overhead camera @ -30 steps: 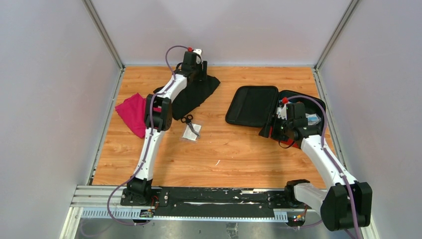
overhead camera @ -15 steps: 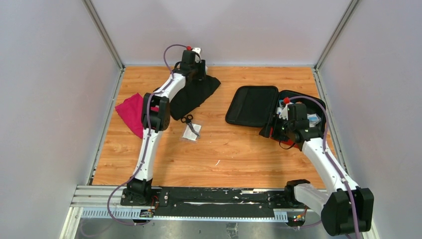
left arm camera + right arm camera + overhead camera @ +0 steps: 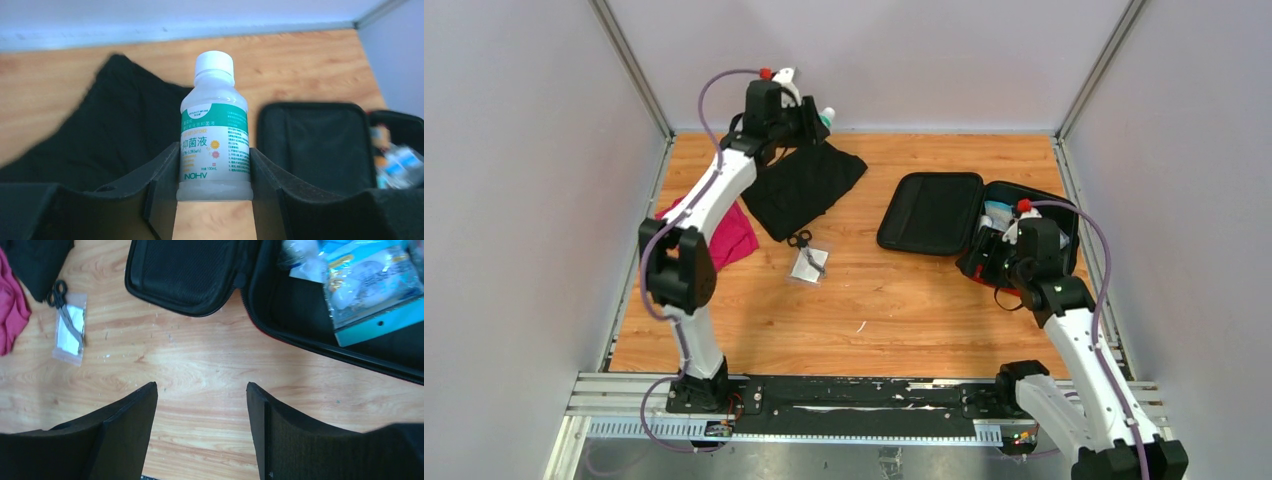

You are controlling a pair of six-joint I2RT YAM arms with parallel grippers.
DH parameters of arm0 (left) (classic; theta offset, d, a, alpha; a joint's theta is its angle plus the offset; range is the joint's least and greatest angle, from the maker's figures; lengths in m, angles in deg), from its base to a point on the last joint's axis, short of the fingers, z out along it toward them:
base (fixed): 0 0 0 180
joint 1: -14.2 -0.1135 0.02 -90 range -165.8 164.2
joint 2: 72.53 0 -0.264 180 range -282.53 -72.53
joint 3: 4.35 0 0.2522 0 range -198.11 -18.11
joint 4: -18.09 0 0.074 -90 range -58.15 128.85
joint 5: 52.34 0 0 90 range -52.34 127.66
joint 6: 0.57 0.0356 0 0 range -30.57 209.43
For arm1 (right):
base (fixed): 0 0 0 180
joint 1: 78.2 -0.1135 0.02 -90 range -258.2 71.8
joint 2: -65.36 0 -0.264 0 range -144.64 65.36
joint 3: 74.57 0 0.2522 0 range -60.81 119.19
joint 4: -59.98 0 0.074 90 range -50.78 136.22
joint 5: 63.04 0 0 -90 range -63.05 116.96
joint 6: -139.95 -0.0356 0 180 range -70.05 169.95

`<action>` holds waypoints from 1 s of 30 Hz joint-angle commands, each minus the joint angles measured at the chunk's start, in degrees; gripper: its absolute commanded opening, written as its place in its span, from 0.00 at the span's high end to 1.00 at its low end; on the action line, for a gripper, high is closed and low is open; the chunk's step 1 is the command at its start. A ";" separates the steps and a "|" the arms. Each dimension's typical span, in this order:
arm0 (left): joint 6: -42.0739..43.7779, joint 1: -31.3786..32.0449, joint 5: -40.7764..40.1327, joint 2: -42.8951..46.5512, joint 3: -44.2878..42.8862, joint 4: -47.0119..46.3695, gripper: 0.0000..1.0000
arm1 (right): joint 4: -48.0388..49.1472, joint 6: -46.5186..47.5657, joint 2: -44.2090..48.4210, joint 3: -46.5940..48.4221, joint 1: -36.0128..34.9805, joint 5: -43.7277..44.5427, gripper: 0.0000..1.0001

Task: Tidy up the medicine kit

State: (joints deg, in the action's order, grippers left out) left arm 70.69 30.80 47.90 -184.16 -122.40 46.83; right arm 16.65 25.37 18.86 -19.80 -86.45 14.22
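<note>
The medicine kit [image 3: 929, 212] lies unzipped and spread flat, black lining up, with blue-and-white packets [image 3: 367, 287] in its right half. Well left of the kit, by the black cloth [image 3: 809, 185], the left gripper [image 3: 214, 167] clamps a white-capped bottle [image 3: 215, 125]. The right gripper [image 3: 202, 400] hangs with jaws apart and nothing between them, over bare table [image 3: 894, 300] at the kit's near edge. Scissors [image 3: 801, 240] lie left of the kit.

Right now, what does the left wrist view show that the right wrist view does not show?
Only the left wrist view: a white bottle, gripped by the left pincer. Only the right wrist view: the right pincer, open and empty, the scissors lying on a small clear bag, the magenta cloth, and blue packets inside the medicine kit. Both: the open medicine kit, the black cloth, the wooden table.
</note>
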 commanded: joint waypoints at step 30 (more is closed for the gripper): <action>2.29 4.23 35.67 63.82 58.81 15.78 0.78 | 24.63 45.92 -13.48 13.61 -54.67 10.34 0.35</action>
State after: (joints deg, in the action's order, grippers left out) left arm 70.34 34.91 77.69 -121.83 -63.73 62.55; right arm 40.78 51.71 6.90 -5.46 -135.12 19.99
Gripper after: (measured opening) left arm 0.526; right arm 0.658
